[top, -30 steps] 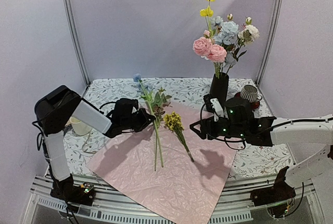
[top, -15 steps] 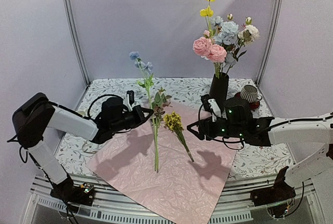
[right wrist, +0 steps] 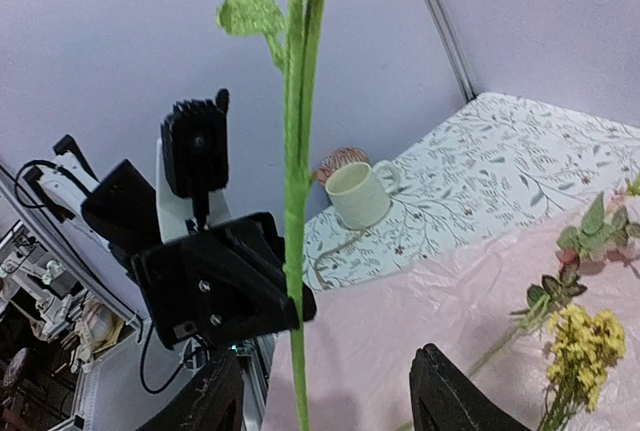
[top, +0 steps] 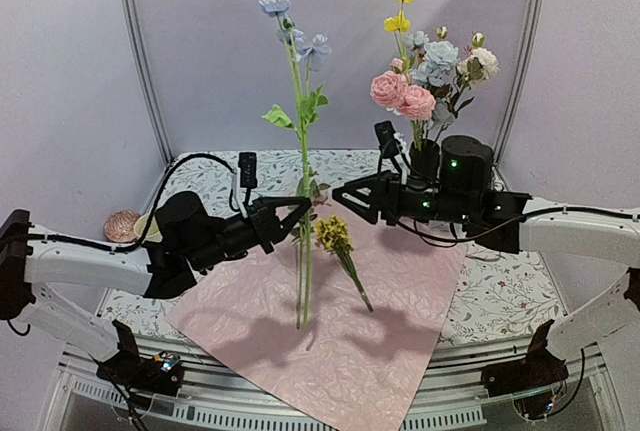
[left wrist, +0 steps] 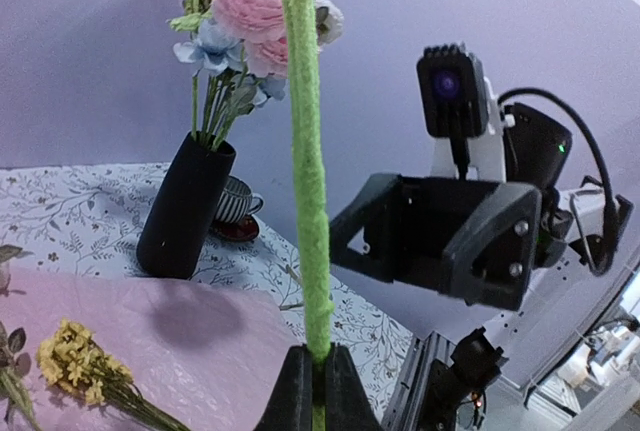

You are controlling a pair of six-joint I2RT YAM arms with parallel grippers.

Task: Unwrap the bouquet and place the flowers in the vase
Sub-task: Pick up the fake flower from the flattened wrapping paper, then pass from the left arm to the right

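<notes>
Pink paper [top: 330, 351] is covering the table [top: 500, 301], one yellow sprig [top: 335, 236] lying there. The left gripper [top: 300, 213] is pinching one upright blue flower [top: 303, 141]; the right gripper [top: 345, 196] is gaping beside it, fronting one vase [top: 422, 173].

On my left wrist view the gripped stem [left wrist: 305, 151] runs off the top edge, so I cannot see its blooms there, and the left tool [left wrist: 316, 371] is cut by the bottom edge. From above, the right arm [top: 470, 201] covers the lower part of the vase [top: 425, 158]. A pinkish round thing [top: 122, 224] at the left edge of the worktop [top: 500, 296] is too small for me to name.
</notes>
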